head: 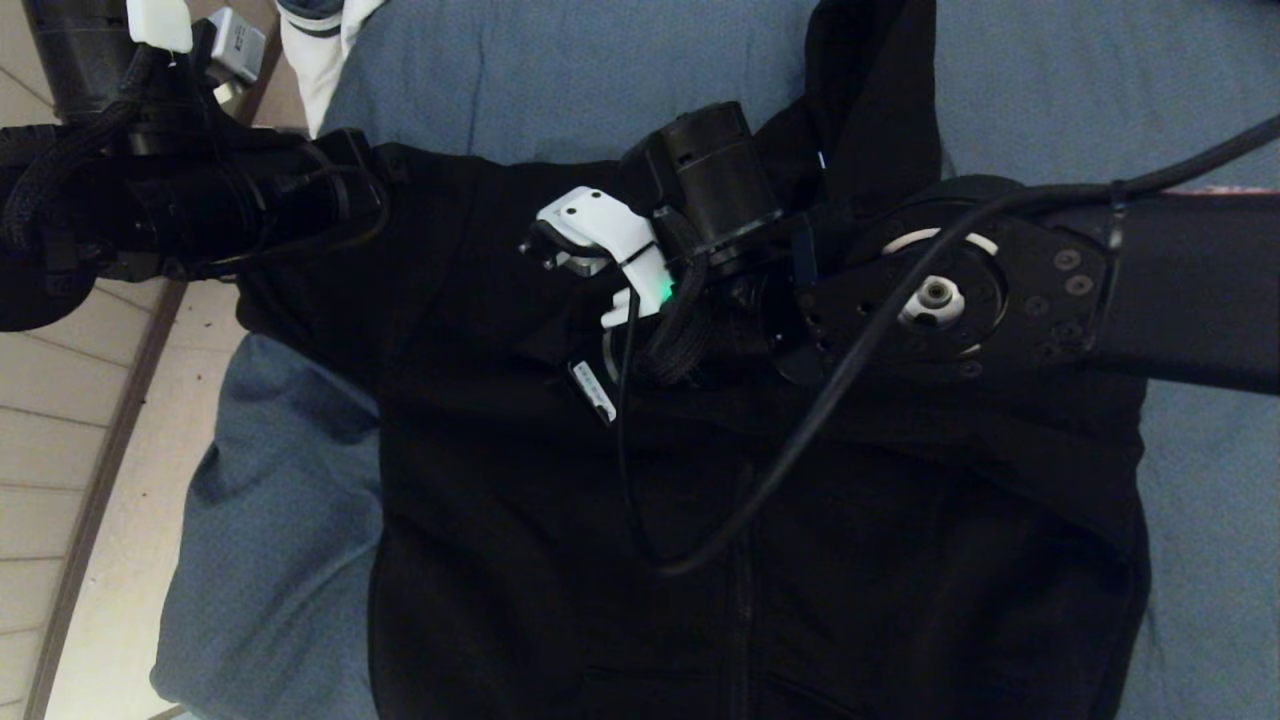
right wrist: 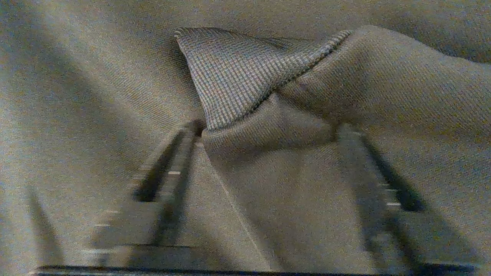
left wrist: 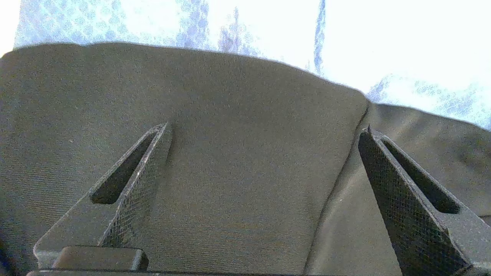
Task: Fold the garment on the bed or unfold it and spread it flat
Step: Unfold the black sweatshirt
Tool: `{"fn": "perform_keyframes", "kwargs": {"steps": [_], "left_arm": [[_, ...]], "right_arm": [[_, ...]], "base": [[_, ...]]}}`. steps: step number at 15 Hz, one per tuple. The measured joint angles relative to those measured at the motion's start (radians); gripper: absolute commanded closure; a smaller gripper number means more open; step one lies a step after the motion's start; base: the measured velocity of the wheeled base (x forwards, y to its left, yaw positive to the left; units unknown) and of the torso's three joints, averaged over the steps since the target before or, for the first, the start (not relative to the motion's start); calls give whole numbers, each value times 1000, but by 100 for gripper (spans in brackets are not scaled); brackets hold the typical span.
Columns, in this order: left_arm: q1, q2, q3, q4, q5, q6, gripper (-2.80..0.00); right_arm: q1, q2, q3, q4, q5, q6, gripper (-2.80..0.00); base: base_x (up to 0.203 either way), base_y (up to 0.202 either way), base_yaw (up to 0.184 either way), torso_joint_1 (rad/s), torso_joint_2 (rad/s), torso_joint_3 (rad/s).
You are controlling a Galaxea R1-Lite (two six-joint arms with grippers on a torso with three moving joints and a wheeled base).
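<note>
Garment (head: 560, 470): black hoodie, zipper up, spread on bed (head: 620, 80). Right gripper (right wrist: 264, 130): jaws apart astride raised fold; should close deep on it before pulling. Left gripper (left wrist: 264, 134): jaws wide, empty, over cloth.

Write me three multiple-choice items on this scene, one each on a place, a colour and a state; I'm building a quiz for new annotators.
1. Where does the hoodie lie?
A. on the bed
B. on the tiled floor
C. on a chair

2. What colour is the bed's sheet?
A. white
B. blue-grey
C. red

3. How do the left gripper's fingers stand?
A. shut on a sleeve
B. shut on nothing
C. apart, with cloth between them

Answers: 1 A, the head view shows the black garment spread over the mattress; 2 B, blue-grey sheet shows all round the hoodie; 3 C, the left wrist view shows both fingers wide apart over dark cloth.
</note>
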Motion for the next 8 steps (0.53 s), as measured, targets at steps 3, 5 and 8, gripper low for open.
{"fn": "perform_keyframes", "kwargs": {"steps": [3, 5, 8], "left_arm": [[0, 0, -2, 0, -1, 0, -280], [0, -1, -2, 0, -1, 0, -280], [0, -1, -3, 0, -1, 0, -280]], "right_arm": [[3, 3, 2, -55, -4, -17, 0], [0, -1, 4, -59, -8, -22, 0], [-5, -15, 12, -60, -27, -23, 0]], "base": [[0, 0, 0, 0, 0, 0], [0, 0, 0, 0, 0, 0], [0, 0, 0, 0, 0, 0]]}}
